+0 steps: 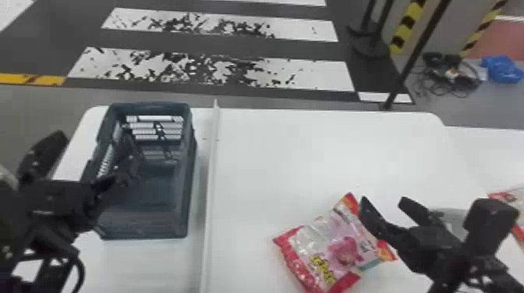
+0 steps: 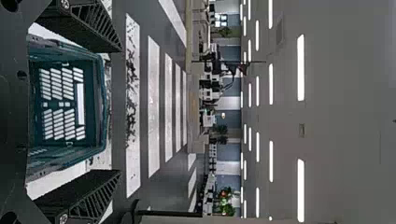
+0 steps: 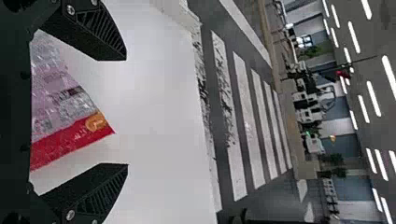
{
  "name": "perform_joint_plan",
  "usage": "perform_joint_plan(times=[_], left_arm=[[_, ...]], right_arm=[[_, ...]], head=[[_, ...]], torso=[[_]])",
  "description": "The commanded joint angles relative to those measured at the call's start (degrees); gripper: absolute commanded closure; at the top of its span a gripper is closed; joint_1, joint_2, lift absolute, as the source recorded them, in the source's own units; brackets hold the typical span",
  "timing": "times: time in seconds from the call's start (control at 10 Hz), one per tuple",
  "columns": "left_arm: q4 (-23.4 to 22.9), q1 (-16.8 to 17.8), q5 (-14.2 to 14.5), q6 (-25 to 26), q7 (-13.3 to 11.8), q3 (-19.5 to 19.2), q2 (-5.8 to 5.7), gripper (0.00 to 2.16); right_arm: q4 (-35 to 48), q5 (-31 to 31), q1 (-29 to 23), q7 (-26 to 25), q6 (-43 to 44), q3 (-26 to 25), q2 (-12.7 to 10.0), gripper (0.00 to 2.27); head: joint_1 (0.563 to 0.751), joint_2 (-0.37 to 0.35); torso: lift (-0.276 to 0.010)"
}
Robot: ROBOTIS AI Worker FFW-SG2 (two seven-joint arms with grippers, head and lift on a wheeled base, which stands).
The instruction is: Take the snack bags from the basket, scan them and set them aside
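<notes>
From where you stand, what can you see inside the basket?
In the basket I can see a bare patch of its dark bottom and its slotted far wall. The left gripper covers part of the left side, so I can't tell what is behind it.

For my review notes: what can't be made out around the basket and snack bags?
- Head view: basket's near-left inside, behind the left gripper.
- Head view: far-right snack bag, cut by the edge.
- Head view: grey patch, partly behind the right gripper; unidentifiable.
</notes>
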State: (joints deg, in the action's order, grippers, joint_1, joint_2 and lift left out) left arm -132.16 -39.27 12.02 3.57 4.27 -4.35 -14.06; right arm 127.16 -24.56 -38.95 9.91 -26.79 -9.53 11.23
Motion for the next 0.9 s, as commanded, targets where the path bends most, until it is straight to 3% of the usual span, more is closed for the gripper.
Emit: perform_joint_plan(times=[0.0,0.1,0.2,0.6,0.8], left_arm=[[-0.21,-1.78,1.43,-1.14,-0.22,-2.24,0.0,0.07],[-0.21,-2.04,1.78,-1.14,-0.49,-2.59,0.0,0.07],[-0.21,-2.04,1.78,-1.14,-0.84,-2.59,0.0,0.07],[-0.21,-1.78,1.78,-0.97,-1.45,-2.24,0.09,0.07],[-0.21,-1.69,1.78,-0.79,-1.63,-2.06,0.0,0.07]], right_arm=[[1.25,-2.68,-0.51,4.5,-6.74,0.39,-0.24,0.57],[1.95,-4.0,-0.51,6.17,-12.37,1.27,-0.24,2.1],[2.31,-4.0,-0.51,8.55,-14.3,2.15,-0.24,2.26],[2.83,-2.86,-1.13,12.33,-20.98,6.72,0.02,2.26],[1.69,1.71,-0.86,12.06,-21.69,9.97,0.11,2.26]], head=[[0.695,0.007],[0.695,0.071],[0.695,0.126],[0.695,0.242],[0.695,0.284]], torso=[[-0.075],[-0.075],[-0.075],[-0.075],[-0.075]])
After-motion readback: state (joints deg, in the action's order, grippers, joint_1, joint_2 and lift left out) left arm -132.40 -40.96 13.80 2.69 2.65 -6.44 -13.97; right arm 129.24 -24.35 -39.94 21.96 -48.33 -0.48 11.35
